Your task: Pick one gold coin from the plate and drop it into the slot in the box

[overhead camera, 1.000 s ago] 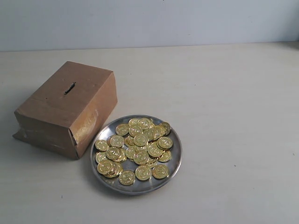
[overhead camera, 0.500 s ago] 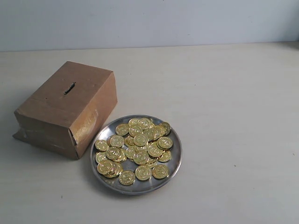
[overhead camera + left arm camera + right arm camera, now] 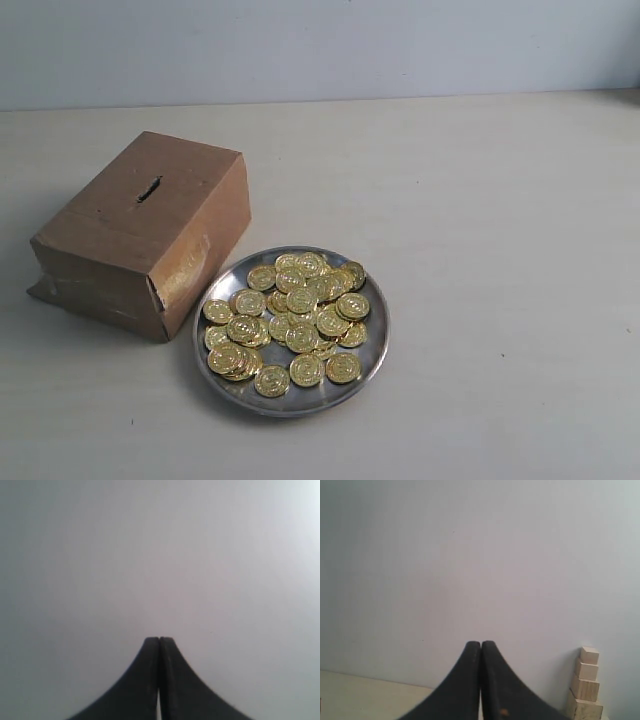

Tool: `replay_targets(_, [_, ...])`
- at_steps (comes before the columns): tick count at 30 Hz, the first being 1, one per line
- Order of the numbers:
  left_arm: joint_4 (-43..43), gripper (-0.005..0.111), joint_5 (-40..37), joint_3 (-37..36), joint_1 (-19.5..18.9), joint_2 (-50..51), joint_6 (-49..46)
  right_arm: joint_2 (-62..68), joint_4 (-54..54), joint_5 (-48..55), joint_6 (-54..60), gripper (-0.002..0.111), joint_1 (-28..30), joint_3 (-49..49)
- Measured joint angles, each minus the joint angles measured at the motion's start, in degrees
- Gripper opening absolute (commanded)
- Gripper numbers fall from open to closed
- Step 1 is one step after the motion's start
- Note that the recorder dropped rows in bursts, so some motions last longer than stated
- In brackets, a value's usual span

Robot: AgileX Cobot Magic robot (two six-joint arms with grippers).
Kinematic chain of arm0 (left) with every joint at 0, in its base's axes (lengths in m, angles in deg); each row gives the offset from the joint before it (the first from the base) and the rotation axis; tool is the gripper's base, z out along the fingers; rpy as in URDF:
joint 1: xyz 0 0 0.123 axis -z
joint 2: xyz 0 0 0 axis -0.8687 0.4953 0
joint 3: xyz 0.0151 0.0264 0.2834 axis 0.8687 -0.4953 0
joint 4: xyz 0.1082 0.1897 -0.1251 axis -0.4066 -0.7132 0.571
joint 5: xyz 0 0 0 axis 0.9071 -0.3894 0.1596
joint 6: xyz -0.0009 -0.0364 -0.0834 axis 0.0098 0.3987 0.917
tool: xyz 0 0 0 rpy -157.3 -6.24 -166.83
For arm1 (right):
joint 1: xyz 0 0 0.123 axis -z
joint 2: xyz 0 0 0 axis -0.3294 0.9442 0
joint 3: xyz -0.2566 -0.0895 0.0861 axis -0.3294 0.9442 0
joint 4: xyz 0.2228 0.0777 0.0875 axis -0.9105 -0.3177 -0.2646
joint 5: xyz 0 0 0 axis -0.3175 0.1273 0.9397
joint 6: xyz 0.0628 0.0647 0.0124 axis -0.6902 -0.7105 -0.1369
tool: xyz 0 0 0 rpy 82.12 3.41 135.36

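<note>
At the left of the pale tabletop (image 3: 500,250), a brown rectangular cardboard box (image 3: 140,235) sat with its short, dark, rough-edged slot (image 3: 149,189) facing up and nothing in or over it. A strip of glossy tape caught the light on the box's near corner. Just beside the box, toward the middle of the table, a round shallow silver metal plate (image 3: 381,345) held a loose heap of embossed gold coins (image 3: 290,318), some lying flat and some overlapping, none of them outside the rim. Neither arm showed in the exterior view. The left gripper (image 3: 159,640) had its black fingers pressed together tip to tip, pinching nothing, and faced a blank grey-white wall. The right gripper (image 3: 481,643) was likewise pressed together on nothing, with the same pale wall ahead, a strip of tabletop below and a small stack of pale wooden blocks (image 3: 585,690) standing beyond it. By the look of it, the job had not begun: no coin was lifted and both grippers were well apart from the plate. Everything appeared left to do, from the reach to the plate and the pinch of a single coin to carrying it over, lining it up edge-on with the slot and letting go.
</note>
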Motion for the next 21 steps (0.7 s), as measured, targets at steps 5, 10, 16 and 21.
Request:
replay_targets(5, [29.5, 0.0, 2.2, -1.1, 0.0, 0.0, -0.1, 0.0, 0.0, 0.0, 0.0, 0.0, 0.0, 0.0])
replay_targets(10, [75.3, 0.0, 2.6, -3.4, 0.0, 0.0, -0.1, 0.0, 0.0, 0.0, 0.0, 0.0, 0.0, 0.0])
replay_targets(16, [79.9, 0.0, 2.4, -4.5, 0.0, 0.0, -0.1, 0.0, 0.0, 0.0, 0.0, 0.0, 0.0, 0.0])
replay_targets(21, [88.7, 0.0, 2.7, -8.3, 0.0, 0.0, -0.1, 0.0, 0.4, -0.5, 0.0, 0.0, 0.0, 0.5])
